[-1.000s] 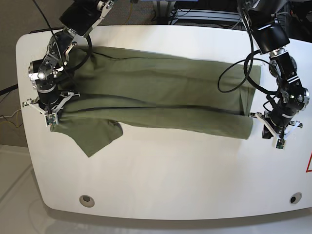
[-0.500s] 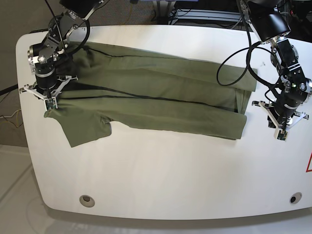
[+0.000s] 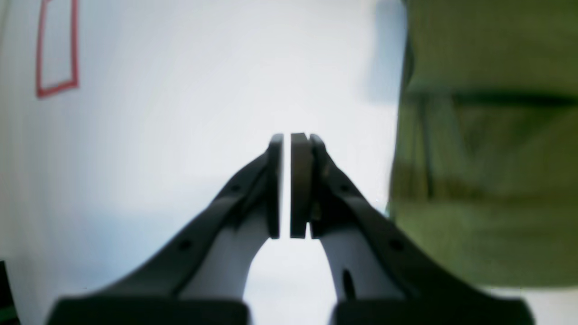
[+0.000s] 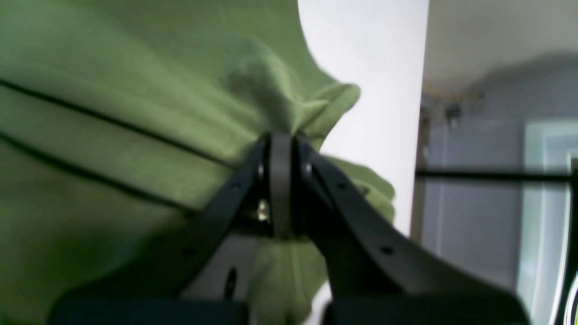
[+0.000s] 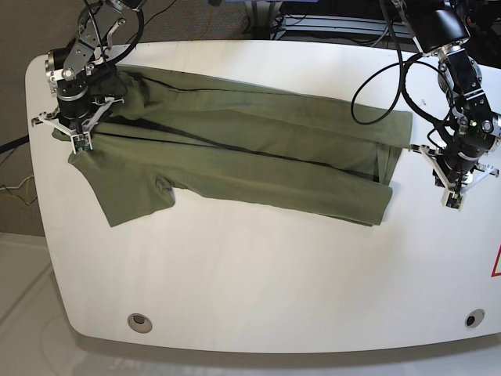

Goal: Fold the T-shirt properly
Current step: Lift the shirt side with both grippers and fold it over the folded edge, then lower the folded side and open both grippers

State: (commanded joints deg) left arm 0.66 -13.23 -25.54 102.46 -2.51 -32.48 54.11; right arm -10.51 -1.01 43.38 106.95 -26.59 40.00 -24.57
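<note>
Your T-shirt [image 5: 235, 153] lies folded into a long green band across the white surface [image 5: 258, 274]. Its long side runs from the far left corner in the base view down toward the right side, tilting a little nearer as it goes. One sleeve sticks out toward you at the left end [image 5: 129, 188]. The bottom hem is at the right end.

Your right gripper [image 4: 281, 135] is at the left end of the shirt in the base view. Its fingers [image 4: 281, 189] are pressed together with a bunch of green cloth pinched between them.

Your left gripper [image 3: 287, 135] hangs over bare white surface just beside the hem end. Its fingers [image 3: 300, 180] have only a thin gap between them, and nothing is in that gap. The shirt edge sits off to its side, not touching.

Compared with a second ago, the whole shirt has slid toward the left in the base view. The left end has moved up toward the far left corner. Your left gripper was already empty and has stayed beside the hem end.
</note>
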